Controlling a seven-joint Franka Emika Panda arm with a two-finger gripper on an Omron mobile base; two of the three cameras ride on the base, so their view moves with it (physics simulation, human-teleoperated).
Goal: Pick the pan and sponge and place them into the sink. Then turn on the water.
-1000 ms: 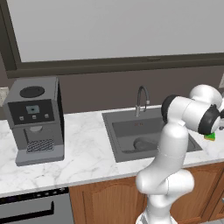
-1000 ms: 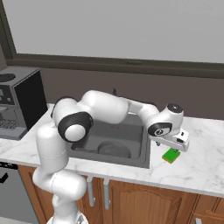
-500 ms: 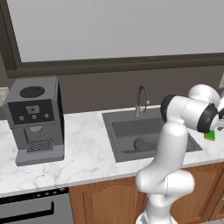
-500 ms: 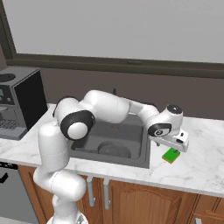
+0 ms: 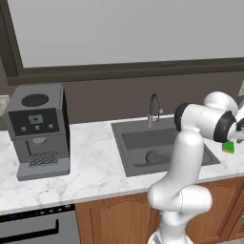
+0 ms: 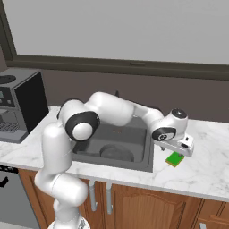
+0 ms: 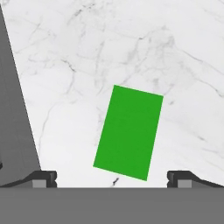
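While the gripper (image 7: 112, 178) is held wide open and empty just above the sponge (image 7: 128, 131), the green block is seen flat on the marble counter (image 6: 210, 165), right of the sink (image 6: 134, 157), not touched by the fingertips (image 7: 43, 177). Down in the basin, the pan (image 6: 117, 153) is already seen lying.

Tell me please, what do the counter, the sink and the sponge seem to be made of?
Counter: looks like polished white marble, or an imitation, by its grey veins. Sink: dark grey with a flat matte look, perhaps coated metal or composite; the render leaves that open. Sponge: plain flat green top with no visible texture, and a yellow layer at its edge in the right base view, so probably foam with a scouring face.
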